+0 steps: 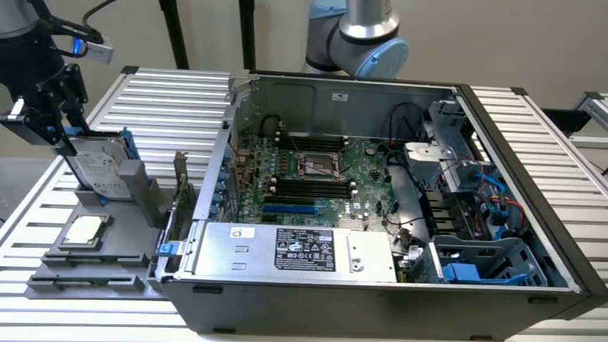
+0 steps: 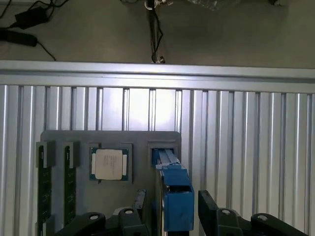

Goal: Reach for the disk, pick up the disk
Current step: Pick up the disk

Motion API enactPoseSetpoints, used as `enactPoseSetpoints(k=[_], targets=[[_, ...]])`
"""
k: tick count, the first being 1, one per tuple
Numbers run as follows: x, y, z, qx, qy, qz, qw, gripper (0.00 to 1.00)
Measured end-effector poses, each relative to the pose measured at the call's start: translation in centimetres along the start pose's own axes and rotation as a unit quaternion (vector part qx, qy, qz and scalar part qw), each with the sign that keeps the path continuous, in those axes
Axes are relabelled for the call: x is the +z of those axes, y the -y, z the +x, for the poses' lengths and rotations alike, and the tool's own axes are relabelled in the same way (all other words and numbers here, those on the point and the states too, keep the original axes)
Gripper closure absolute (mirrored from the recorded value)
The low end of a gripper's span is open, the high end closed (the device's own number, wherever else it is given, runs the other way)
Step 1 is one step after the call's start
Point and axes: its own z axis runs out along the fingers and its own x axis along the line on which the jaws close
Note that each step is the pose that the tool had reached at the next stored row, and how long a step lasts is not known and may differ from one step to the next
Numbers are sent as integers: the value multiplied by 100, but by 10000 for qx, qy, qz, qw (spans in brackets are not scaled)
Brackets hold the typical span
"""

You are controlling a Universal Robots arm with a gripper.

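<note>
Gripper [image 2: 172, 209] released, astride upright disk [image 1: 98, 167] in grey holder [image 2: 78, 140], chip [image 2: 109, 163] beside it, open computer case [image 1: 380, 299] near

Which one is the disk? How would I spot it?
Left of the big open computer case in the exterior view, a grey holder sits on the ribbed metal table. The disk stands on edge in it, inside the open pincer. Unlike the small square chip lying flat nearby, it is a silver slab with a white label and blue rails.

disk [image 1: 95, 167]: silver-grey, blue rails [image 2: 175, 199] | chip [image 2: 109, 163]: silver, green-edged | table [image 1: 171, 92]: ribbed silver
</note>
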Motion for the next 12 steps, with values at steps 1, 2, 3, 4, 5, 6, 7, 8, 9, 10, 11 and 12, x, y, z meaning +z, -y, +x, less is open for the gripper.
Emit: enactPoseSetpoints(k=[1,2,3,4,5,6,7,8,9,10,11,12], targets=[[2,-4,0,-4,0,-1,10000,46],[4,-6,0,-5,0,0,10000,46],[6,-8,0,-6,0,-1,10000,46],[8,-9,0,-6,-1,-1,10000,46],[11,-11,0,-6,0,-1,10000,46],[14,-13,0,-6,0,-1,10000,46],[17,-16,0,-5,-1,-2,10000,46],[23,-17,0,-6,0,0,10000,46],[28,-18,0,-6,-1,-1,10000,46],[34,-18,0,-6,-1,-1,10000,46],[38,-18,0,-6,-1,-1,10000,46],[41,-18,0,-5,-1,-2,10000,46]])
